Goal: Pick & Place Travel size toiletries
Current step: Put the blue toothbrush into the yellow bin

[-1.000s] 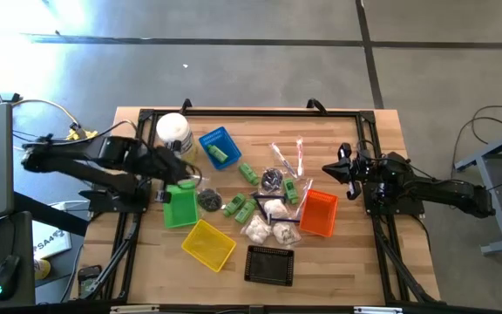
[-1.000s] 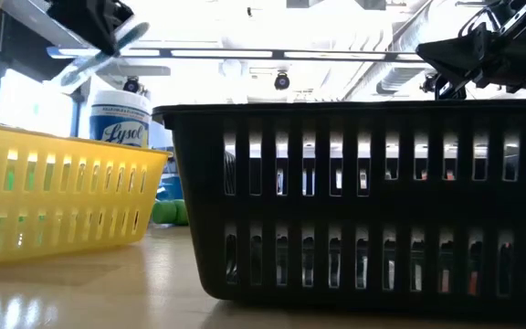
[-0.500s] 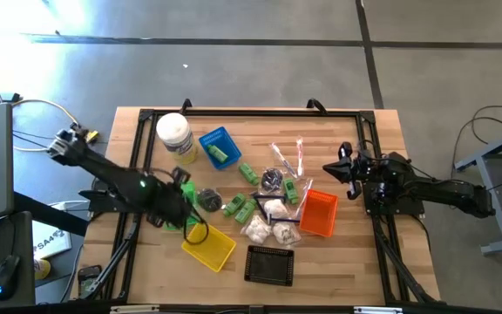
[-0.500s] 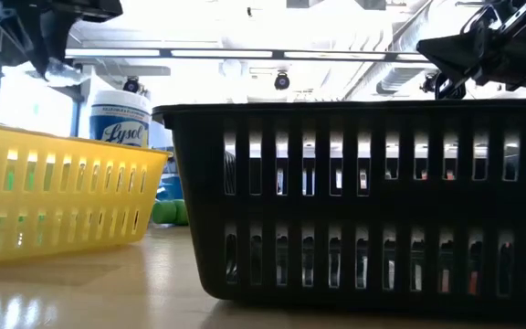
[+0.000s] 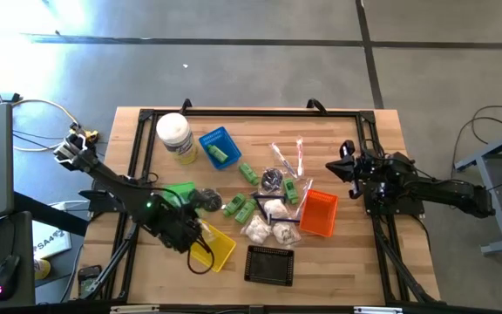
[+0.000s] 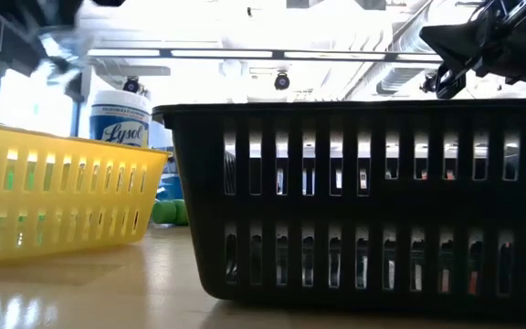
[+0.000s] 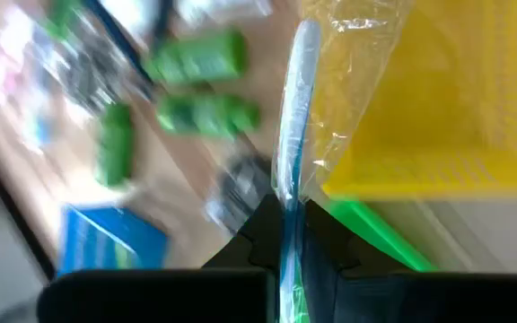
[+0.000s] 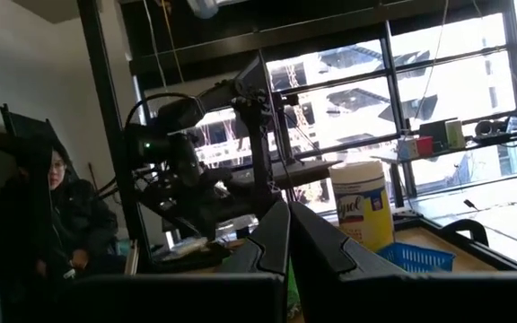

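Left gripper: over the yellow basket near the counter's front edge, jaws closed on a thin clear-wrapped stick with a blue core, which hangs above the basket. Right gripper: idle at the counter's right side, jaws shut and empty. Remaining toiletries: small green bottles, white puffy packets, further wrapped sticks, dark blue razors and a round black bundle in a clear bag, heaped mid-counter between the blue basket and orange basket. One green bottle lies inside the blue basket. Also present: green basket, black basket, white jar.
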Action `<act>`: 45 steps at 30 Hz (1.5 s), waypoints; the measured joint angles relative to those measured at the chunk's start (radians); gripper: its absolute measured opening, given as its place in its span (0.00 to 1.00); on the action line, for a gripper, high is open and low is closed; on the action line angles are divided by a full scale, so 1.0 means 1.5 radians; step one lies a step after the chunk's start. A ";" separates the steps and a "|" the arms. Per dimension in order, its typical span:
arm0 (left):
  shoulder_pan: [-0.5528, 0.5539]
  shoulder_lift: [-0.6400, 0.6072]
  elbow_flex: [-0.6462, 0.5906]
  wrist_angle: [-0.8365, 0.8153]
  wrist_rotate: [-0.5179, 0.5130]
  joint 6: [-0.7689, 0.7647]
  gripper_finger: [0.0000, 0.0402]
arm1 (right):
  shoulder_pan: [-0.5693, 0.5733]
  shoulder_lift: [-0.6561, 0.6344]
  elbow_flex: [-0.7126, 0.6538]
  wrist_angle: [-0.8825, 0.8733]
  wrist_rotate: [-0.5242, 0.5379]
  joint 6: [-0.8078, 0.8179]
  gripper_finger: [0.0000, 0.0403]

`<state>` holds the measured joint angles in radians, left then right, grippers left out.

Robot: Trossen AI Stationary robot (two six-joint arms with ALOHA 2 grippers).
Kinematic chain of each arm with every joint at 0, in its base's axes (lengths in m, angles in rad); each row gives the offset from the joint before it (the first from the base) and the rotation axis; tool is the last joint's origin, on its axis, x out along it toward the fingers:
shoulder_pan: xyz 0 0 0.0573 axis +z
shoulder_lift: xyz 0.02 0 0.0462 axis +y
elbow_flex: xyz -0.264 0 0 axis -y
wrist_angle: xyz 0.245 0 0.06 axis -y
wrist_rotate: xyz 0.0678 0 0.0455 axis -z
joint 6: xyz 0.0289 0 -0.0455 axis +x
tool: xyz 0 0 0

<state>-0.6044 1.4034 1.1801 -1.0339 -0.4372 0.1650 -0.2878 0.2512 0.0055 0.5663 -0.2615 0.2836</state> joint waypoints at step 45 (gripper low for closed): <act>-0.001 0.243 0.115 -0.038 0.105 0.031 0.08 | 0.000 0.000 0.000 0.005 -0.007 0.002 0.01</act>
<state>-0.6064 1.7679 1.3525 -1.0915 -0.2797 0.2109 -0.2878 0.2512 0.0055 0.5735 -0.2722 0.2871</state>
